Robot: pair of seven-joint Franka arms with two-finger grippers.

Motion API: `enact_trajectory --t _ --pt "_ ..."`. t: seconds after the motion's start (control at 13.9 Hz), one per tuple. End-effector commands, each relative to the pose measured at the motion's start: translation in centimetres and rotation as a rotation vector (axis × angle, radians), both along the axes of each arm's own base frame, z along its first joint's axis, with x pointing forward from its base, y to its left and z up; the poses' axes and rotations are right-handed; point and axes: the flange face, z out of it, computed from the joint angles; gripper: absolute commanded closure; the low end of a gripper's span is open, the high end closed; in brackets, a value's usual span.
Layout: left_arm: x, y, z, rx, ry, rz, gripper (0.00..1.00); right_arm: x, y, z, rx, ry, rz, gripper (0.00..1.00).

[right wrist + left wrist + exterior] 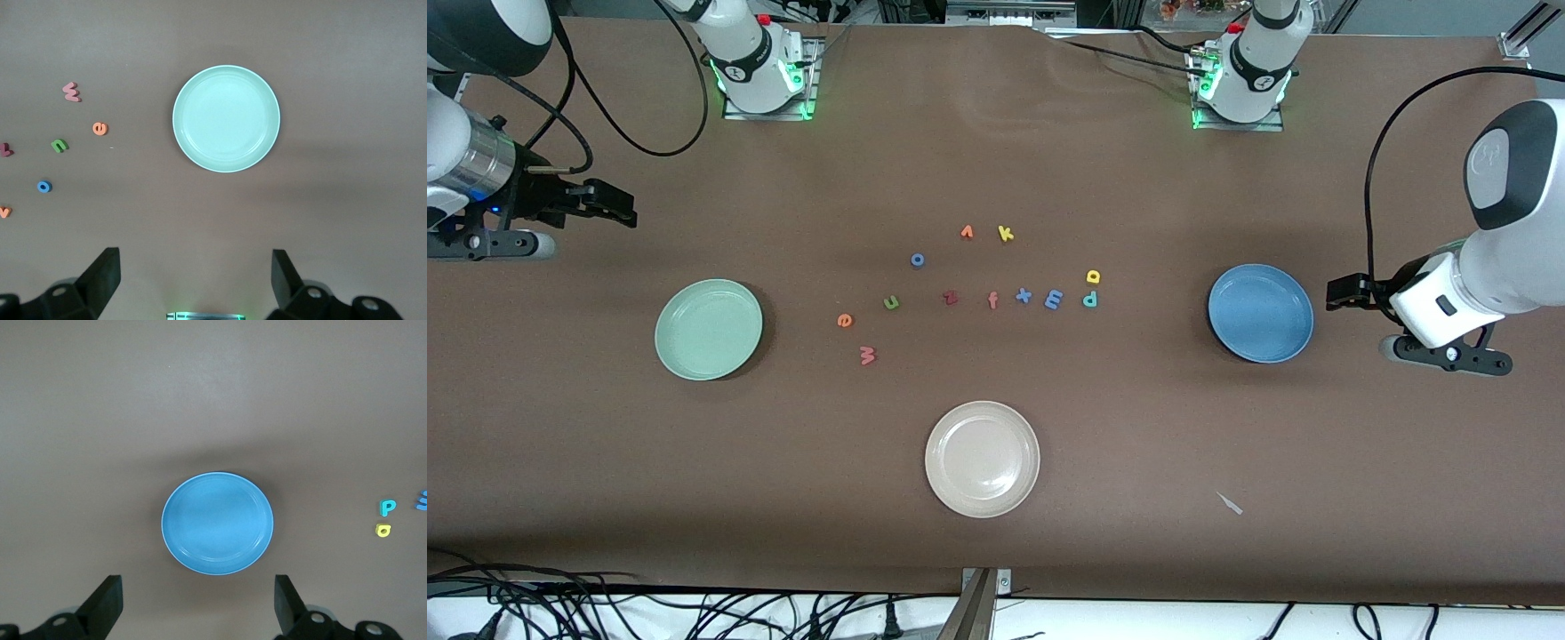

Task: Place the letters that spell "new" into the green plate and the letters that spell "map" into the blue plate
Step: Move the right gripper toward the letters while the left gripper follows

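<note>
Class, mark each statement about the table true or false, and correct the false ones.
1. The green plate holds no letters. True.
2. The orange "e" lies in the blue plate. False: it lies on the table, nearer the green plate.
3. Both the left gripper and right gripper are open. True.
4. The cream plate is farthest from the front camera. False: it is nearest.

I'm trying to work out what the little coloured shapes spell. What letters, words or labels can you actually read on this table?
Single foam letters on the table:
"e" orange
"n" green
"w" salmon
"o" blue
"v" orange
"k" yellow
"z" dark red
"f" orange
"x" blue
"m" light blue
"p" teal
"a" yellow
Round marks on the arms: unreadable.
Plates: no text.
</note>
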Motion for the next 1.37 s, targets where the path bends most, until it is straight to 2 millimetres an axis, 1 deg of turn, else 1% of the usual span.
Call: enact_trajectory --t 0.0,0.14,0.22,0.58,0.72,0.79,0.87,0.94,1.01,1.08,1.15,1.23,1.3 --pt "0.0 0.0 0.0 0.020 -0.011 -0.015 0.00 0.4 0.3 -0.1 0.016 0.004 0.004 0.00" --pt "0.0 0.0 0.0 0.020 -0.011 -0.015 0.00 0.7 0.6 -0.5 0.016 0.007 0.012 0.00" --pt "0.1 0.0 -0.3 0.020 -0.006 -0.015 0.00 1.0 0.8 -1.4 0.013 0.024 0.018 0.00" --pt "0.1 0.0 -0.3 0.020 -0.006 -0.013 0.00 1.2 4.2 -2.6 0.011 0.044 0.090 0.00" --pt "0.1 -0.2 -0.5 0.019 -0.003 -0.012 0.00 1.1 5.2 -2.7 0.013 0.043 0.102 0.00" --pt "0.2 -0.4 -0.7 0.018 0.001 -0.013 0.00 1.3 5.3 -3.1 0.014 0.046 0.108 0.00" --pt "0.3 -1.2 -1.5 0.020 0.013 0.004 0.00 1.2 6.3 -3.5 0.023 0.039 0.121 0.00" --pt "0.3 -2.5 -2.0 0.028 0.020 0.020 0.00 1.2 7.7 -3.4 0.028 0.025 0.134 0.00" --pt "0.2 -4.3 -2.9 0.038 0.035 0.035 0.00 1.3 8.0 -3.4 0.028 0.014 0.132 0.00" --pt "0.1 -5.9 -3.6 0.050 0.045 0.063 0.00 1.2 8.5 -4.0 0.028 0.014 0.140 0.00" --pt "-0.3 -7.9 -4.7 0.050 0.067 0.110 0.00 1.2 8.5 -4.6 0.029 0.005 0.141 0.00" --pt "-0.7 -9.8 -6.2 0.043 0.096 0.165 0.00 1.2 8.7 -5.2 0.031 0.001 0.143 0.00" --pt "-1.0 -11.5 -7.4 0.045 0.117 0.207 0.00 1.2 9.4 -5.4 0.033 -0.011 0.150 0.00"
